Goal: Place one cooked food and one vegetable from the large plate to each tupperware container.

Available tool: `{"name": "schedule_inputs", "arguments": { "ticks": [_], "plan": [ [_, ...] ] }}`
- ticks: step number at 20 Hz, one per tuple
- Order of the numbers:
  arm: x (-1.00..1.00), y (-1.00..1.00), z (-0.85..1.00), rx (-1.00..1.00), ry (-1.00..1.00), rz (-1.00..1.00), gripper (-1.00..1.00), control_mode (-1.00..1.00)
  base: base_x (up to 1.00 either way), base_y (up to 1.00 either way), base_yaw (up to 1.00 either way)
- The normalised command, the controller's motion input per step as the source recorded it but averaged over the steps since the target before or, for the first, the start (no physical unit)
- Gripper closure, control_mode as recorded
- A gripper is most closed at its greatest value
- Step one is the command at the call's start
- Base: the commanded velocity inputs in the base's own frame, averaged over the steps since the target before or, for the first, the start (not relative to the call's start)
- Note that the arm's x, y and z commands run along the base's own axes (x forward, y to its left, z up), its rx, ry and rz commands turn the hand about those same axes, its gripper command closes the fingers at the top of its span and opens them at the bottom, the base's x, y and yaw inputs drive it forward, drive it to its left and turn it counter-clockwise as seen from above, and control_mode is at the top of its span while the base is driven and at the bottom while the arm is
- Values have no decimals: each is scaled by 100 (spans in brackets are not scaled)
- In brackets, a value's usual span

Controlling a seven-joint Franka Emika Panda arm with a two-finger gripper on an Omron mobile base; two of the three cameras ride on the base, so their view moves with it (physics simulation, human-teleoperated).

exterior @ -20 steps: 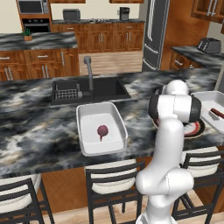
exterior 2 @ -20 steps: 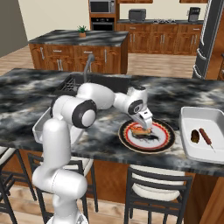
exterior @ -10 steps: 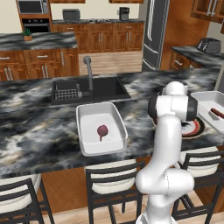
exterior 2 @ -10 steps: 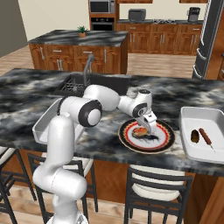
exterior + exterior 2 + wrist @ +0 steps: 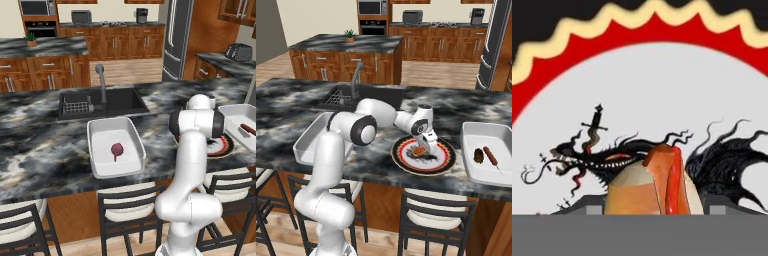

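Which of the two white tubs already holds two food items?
The tub right of the plate: a dark lump and a skewer. The tub below the sink holds one dark-red item.

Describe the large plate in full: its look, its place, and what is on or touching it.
The large plate is round and lies flat on the dark marbled counter, between the two white tupperware containers. It has a dark outer rim, a red band edged with a wavy cream line, and a white centre bearing a black dragon drawing. One orange-tan food item sits on its centre. The gripper is lowered over that item, fingers either side; whether it grips cannot be told.
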Motion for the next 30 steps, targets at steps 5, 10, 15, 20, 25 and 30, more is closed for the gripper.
{"name": "schedule_inputs", "arguments": {
  "ticks": [5, 10, 15, 20, 25, 30],
  "plan": [
    [-38, 13, -2, 0, -6, -2, 100, -100, 0, 0, 0],
    [-88, 70, 75, 0, 0, 0, 100, -100, 0, 0, 0],
    [-89, 99, 78, 0, -11, 2, 100, -100, 0, 0, 0],
    [-60, 100, 82, -9, -13, 7, 100, -100, 0, 0, 0],
    [-32, 100, 65, -12, -3, 11, 100, -100, 0, 0, 0],
    [-4, 100, 28, -1, 0, 25, 100, -100, 0, 0, 0]
  ]
}}
